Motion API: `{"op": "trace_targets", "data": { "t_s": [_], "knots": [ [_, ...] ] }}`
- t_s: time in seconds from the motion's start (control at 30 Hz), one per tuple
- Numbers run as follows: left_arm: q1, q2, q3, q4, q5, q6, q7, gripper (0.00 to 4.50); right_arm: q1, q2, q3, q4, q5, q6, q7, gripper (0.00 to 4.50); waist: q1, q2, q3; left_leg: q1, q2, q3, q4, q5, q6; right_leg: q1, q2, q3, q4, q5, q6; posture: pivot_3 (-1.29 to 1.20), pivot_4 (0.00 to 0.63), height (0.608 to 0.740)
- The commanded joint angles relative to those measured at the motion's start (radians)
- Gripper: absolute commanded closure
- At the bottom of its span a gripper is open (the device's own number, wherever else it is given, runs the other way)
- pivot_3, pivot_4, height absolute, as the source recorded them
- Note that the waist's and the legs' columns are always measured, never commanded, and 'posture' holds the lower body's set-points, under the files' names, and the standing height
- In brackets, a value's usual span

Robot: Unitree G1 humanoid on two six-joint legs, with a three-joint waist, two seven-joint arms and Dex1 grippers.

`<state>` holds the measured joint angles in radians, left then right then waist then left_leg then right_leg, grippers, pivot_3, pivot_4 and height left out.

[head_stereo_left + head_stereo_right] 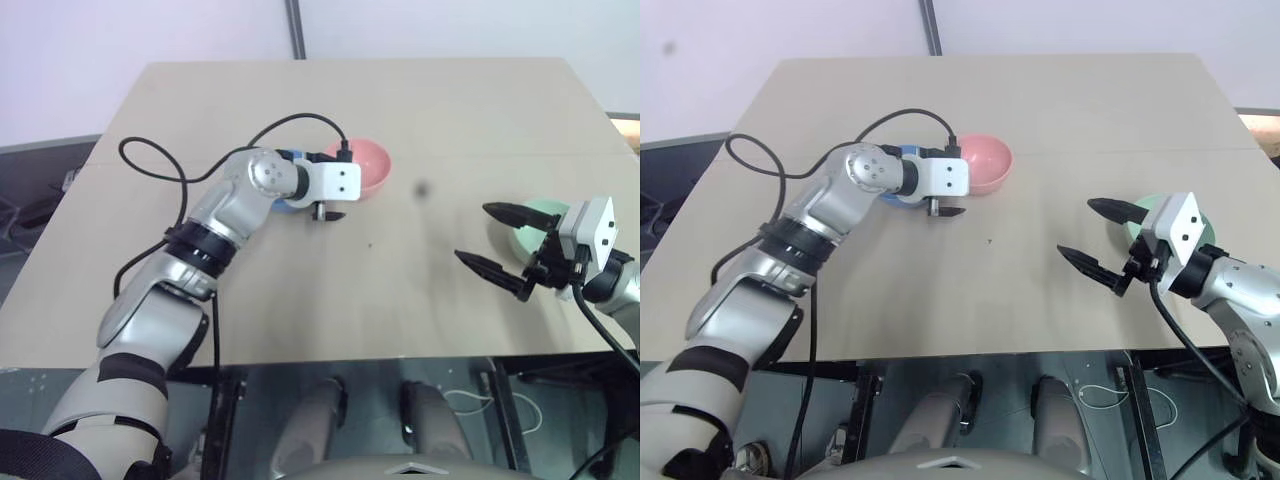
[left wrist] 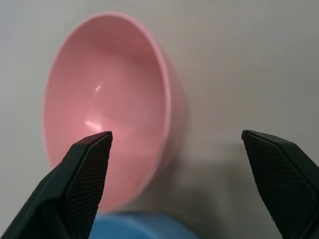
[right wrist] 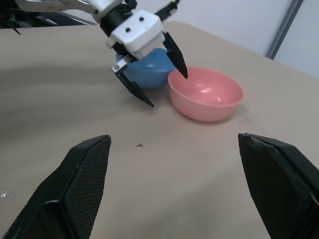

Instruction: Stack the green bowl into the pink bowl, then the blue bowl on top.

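Green bowl [image 1: 527, 228] sits on the tabletop [image 1: 420, 100] at the robot's right edge, partly hidden behind the right hand [image 1: 495, 244]. That hand is spread wide, empty, pointing roughly level toward the middle of the tabletop, so the bowl lies just behind and beside its fingers rather than between them. Right hand is clearly the nearer one; the left is well apart from this bowl.

Pink bowl [image 1: 980, 162] stands upright near the tabletop's centre, empty. Blue bowl [image 3: 149, 64] sits just beside it on the robot's left, looks touching or almost, mostly covered by the left arm from the head views. Left hand [image 3: 160, 82] hovers at the pink bowl's near rim, fingers apart, nothing pinched; one finger is over the rim.

Bowls are round, no long axis to align. My read: first stacking step not yet done, and the green bowl must travel leftward to the pink one.

No brands, labels or readable writing anywhere.
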<state>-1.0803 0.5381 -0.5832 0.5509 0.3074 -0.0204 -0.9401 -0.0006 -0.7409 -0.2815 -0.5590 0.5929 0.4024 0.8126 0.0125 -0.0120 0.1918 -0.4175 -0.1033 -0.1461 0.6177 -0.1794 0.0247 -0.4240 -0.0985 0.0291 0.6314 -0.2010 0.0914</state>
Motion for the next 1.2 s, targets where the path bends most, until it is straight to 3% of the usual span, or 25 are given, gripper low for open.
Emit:
{"op": "trace_targets", "data": {
  "t_s": [0.03,0.2,0.37,0.53,0.63,0.73,0.87,1.07,1.2],
  "knots": [
    [-0.045,-0.038,-0.02,0.087,0.058,-0.13,0.008,1.87,0.027,0.006,-0.05,-0.064,0.003,-0.021,-0.027,0.0,-0.001,0.0,0.0,0.0,0.0,0.0,0.0,0.0,0.0,0.0,0.0,0.0,0.0,0.0,0.001,0.0,0.15,0.74],
    [-0.06,-0.092,-0.007,0.163,0.089,-0.21,0.003,4.35,0.048,0.007,-0.059,-0.08,0.0,-0.025,-0.048,0.0,-0.003,0.0,0.0,0.0,0.0,0.0,0.001,0.0,0.0,0.0,0.0,0.0,0.001,-0.001,0.002,0.0,0.15,0.74],
    [-0.021,-0.081,0.073,0.053,-0.047,-0.189,-0.175,4.44,0.049,-0.007,-0.075,-0.055,-0.022,-0.039,-0.051,0.0,-0.003,0.0,0.0,0.0,0.0,0.0,0.004,0.0,0.0,0.001,0.0,0.0,0.003,-0.001,0.003,0.0,0.15,0.74],
    [0.135,0.112,0.149,-0.308,-0.29,-0.253,-0.459,4.44,0.041,0.0,-0.08,-0.037,-0.032,-0.047,-0.054,0.0,-0.031,0.0,0.0,0.001,0.001,-0.001,0.002,0.0,0.0,-0.001,0.0,0.002,0.004,0.002,-0.002,0.0,0.15,0.74],
    [0.195,0.182,0.154,-0.407,-0.335,-0.209,-0.537,4.44,0.034,0.007,-0.067,-0.022,-0.04,-0.055,-0.056,0.0,-0.028,0.0,0.0,0.002,0.001,-0.002,0.002,0.0,0.0,-0.001,0.001,0.004,0.005,0.002,-0.002,0.0,0.15,0.74],
    [0.204,0.158,0.148,-0.408,-0.321,-0.176,-0.523,4.44,0.022,0.019,-0.052,-0.001,-0.047,-0.062,-0.062,0.0,-0.021,0.0,0.0,0.003,0.001,-0.001,0.008,0.0,0.0,0.003,0.001,0.002,0.007,0.0,0.001,0.0,0.15,0.74],
    [0.194,0.079,0.131,-0.396,-0.3,-0.19,-0.496,3.08,0.022,0.026,-0.042,0.006,-0.056,-0.065,-0.061,0.0,-0.016,0.0,0.0,0.003,0.001,-0.002,0.013,0.0,0.0,0.007,0.001,-0.001,0.007,0.0,0.002,0.0,0.15,0.74],
    [0.195,0.023,0.151,-0.385,-0.296,-0.23,-0.466,0.12,0.031,0.014,-0.044,-0.003,-0.069,-0.047,-0.065,0.0,-0.026,0.0,0.0,0.003,0.001,-0.002,0.012,0.0,0.0,0.006,0.002,-0.001,0.007,0.0,0.002,0.0,0.15,0.74],
    [0.226,0.054,0.293,-0.473,-0.498,-0.02,-0.473,0.05,0.073,-0.022,-0.028,-0.035,-0.165,0.014,-0.129,0.0,-0.027,0.0,0.0,0.003,0.001,-0.003,0.012,0.0,0.0,0.005,0.002,0.0,0.007,0.0,0.002,0.0,0.15,0.74]
  ]
}}
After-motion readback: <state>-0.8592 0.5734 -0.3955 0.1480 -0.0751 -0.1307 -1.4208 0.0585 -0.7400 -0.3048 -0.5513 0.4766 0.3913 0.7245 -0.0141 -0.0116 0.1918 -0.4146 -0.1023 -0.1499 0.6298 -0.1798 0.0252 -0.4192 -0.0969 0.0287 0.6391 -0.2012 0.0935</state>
